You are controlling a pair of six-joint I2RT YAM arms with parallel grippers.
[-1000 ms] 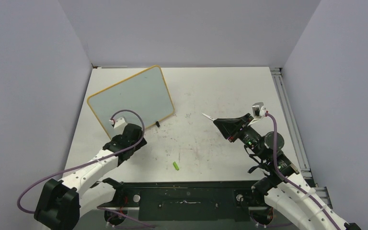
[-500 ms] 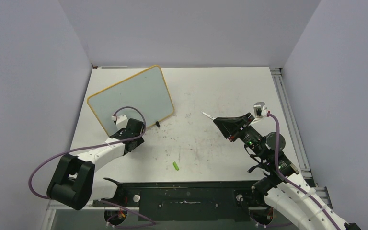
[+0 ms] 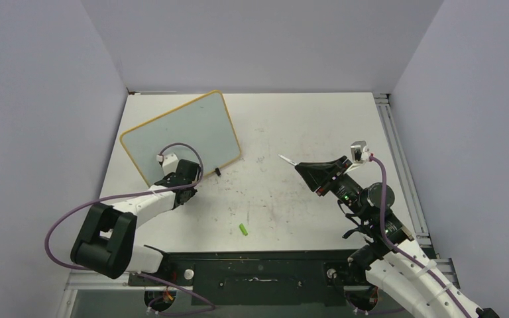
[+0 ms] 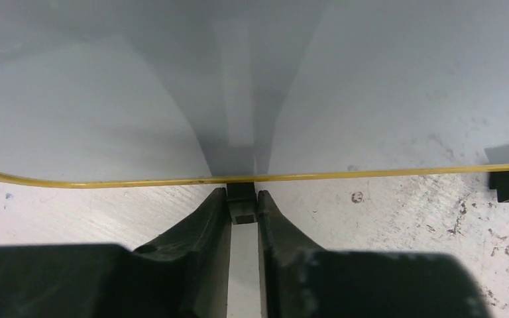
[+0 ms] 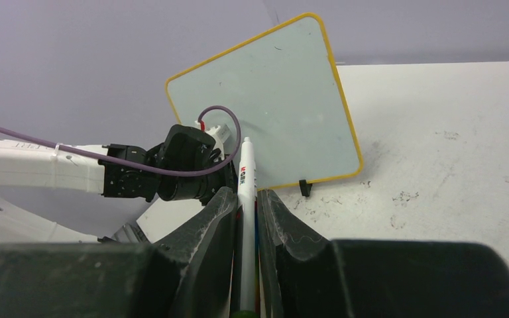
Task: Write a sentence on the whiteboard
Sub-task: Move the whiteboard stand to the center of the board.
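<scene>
The whiteboard [image 3: 182, 136], pale grey with a yellow frame, stands tilted at the table's back left. No sentence is in view on its face [image 5: 278, 99]. My left gripper [image 3: 175, 177] is at its lower edge. In the left wrist view the gripper [image 4: 242, 199] is shut on a small black clip foot [image 4: 241, 207] under the yellow rim. My right gripper [image 3: 303, 170] hovers right of centre. It is shut on a white marker [image 5: 246, 172] whose tip [image 3: 282, 158] points toward the board.
A small green marker cap [image 3: 244, 229] lies on the scuffed white tabletop near the front edge. The board's other clip foot [image 3: 218, 171] rests on the table right of my left gripper. Grey walls enclose the table on three sides.
My left arm has reached forward to the board's lower edge and its jaws have closed in on the clip foot. The right arm with the marker has barely moved.
</scene>
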